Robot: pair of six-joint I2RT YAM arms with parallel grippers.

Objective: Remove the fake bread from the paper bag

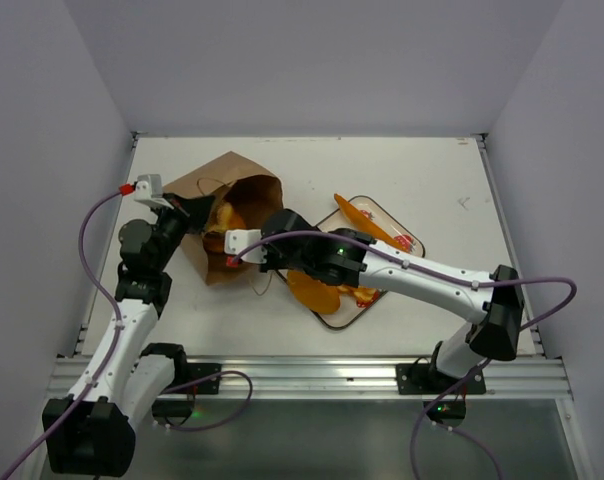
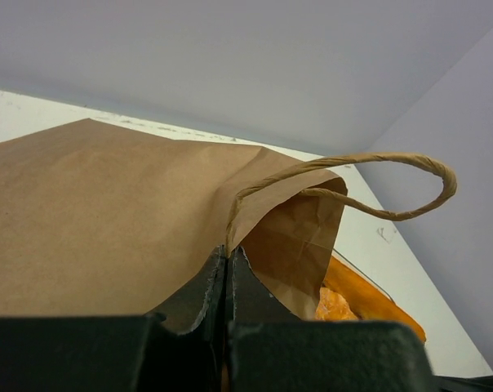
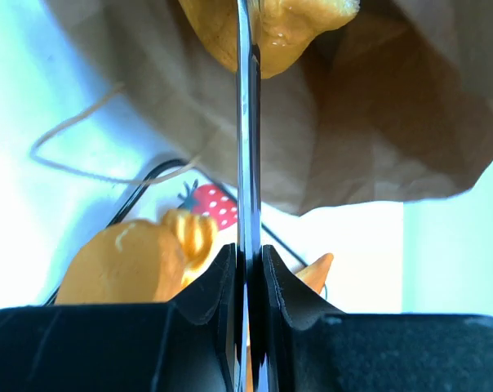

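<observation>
The brown paper bag (image 1: pixel 232 190) lies on its side, mouth toward the tray; it also shows in the left wrist view (image 2: pixel 108 212) and the right wrist view (image 3: pixel 377 122). My left gripper (image 1: pixel 190 212) (image 2: pixel 228 255) is shut on the bag's rim beside a handle (image 2: pixel 393 163). My right gripper (image 1: pixel 229 250) (image 3: pixel 248 249) is shut on a long thin shiny thing in front of a golden bread piece (image 3: pixel 271 33) at the bag's mouth. More golden bread (image 1: pixel 227 215) shows inside the bag. A baguette (image 1: pixel 367 220), a flat disc (image 1: pixel 312 290) and another piece (image 3: pixel 132 261) lie on the tray.
The white strawberry-printed tray (image 1: pixel 384 212) sits right of the bag, partly under my right arm; a strawberry print (image 3: pixel 212 204) shows. The bag's other loop handle (image 3: pixel 75 163) lies on the table. Grey walls stand at the back and both sides.
</observation>
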